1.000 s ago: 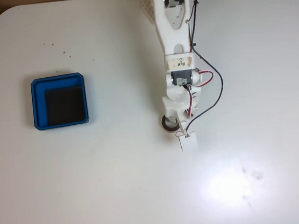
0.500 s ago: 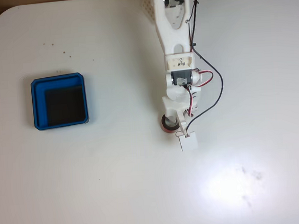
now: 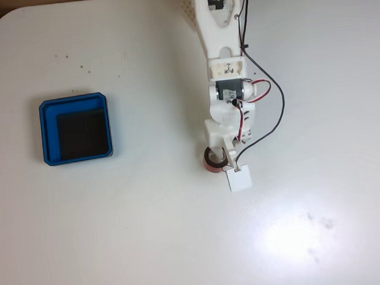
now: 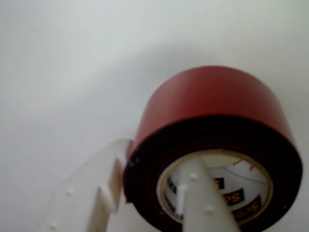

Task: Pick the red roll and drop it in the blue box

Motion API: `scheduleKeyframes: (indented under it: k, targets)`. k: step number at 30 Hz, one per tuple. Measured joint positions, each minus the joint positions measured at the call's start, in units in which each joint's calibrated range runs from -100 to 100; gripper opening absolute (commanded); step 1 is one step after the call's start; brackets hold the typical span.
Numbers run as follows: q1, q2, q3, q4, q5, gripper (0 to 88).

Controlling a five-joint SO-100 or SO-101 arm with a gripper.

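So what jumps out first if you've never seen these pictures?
The red roll looms large in the wrist view, one white gripper finger through its hollow centre and another outside its wall. In the fixed view, the bright blue box sits alone at left, far from the gripper.

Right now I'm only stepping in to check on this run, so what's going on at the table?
A white robot arm reaches across the white table and has the red roll in its gripper. In the wrist view one of the jaws runs through the roll's pale hollow centre and the other presses on its red outer side, so the grip looks closed on the wall. The blue box sits well off to the left in the fixed view, nothing in it yet.
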State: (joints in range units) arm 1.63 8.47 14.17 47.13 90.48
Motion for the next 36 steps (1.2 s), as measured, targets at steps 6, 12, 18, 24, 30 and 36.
scheduleKeyframes:
  k: [6,12,18,24,30,36]
  targets:
    - [2.28,-4.06,0.00,0.33,0.00,0.5]
    - [8.81,-8.81,0.00,0.33,0.00,0.5]
    - [19.20,-9.31,0.00,0.33,0.00,0.5]
    - [27.51,-9.31,0.00,0.33,0.00,0.5]
    - [33.55,-14.65,0.00,0.74,0.00,0.5]
    - [38.40,-17.36,0.00,0.74,0.00,0.5]
